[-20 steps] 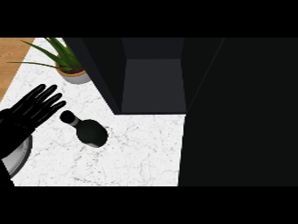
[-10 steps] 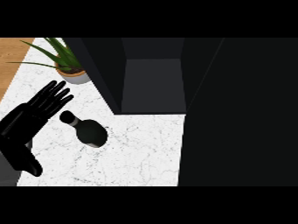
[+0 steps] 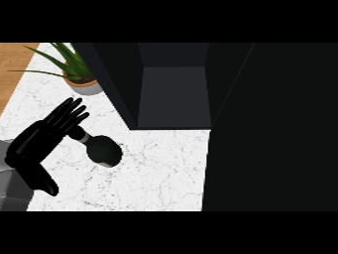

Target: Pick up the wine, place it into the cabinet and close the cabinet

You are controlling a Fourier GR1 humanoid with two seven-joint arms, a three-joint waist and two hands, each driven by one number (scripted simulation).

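Wine (image 3: 104, 151) lies just right of our left hand (image 3: 43, 141), neck by the fingertips. We see the fingers spread, gripping nothing.

Light even and diffuse; no single source can be made out. Marble counter (image 3: 157, 173) reads bright, without glare. Open cabinet (image 3: 173, 96) interior dim grey, its walls near black; the dark mass at the view's right shows no detail. Wine bottle (image 3: 104, 151) and left hand (image 3: 47, 136) are black silhouettes with little surface shading. No distinct cast shadows.
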